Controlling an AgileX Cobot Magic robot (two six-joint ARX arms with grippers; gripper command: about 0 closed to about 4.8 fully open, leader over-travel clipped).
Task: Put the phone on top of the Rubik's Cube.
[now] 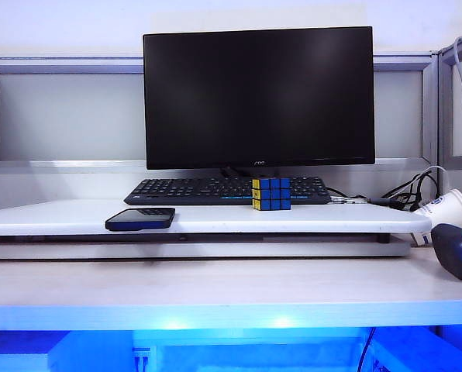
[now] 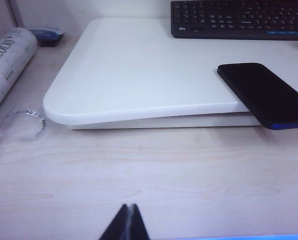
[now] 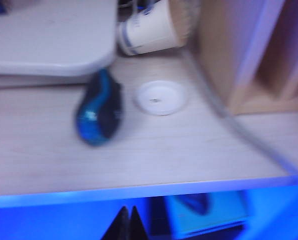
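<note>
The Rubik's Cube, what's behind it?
Behind the Rubik's Cube lies the black keyboard, and behind that stands the dark monitor. The cube hides a few keys. Both grippers, left and right, are shut, far from it.

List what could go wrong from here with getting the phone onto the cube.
The phone overhangs the white riser's front edge, so a clumsy grasp may knock it off. The cube top is narrower than the phone, so it may tip off. The cube sits against the keyboard, crowding the placement.
</note>
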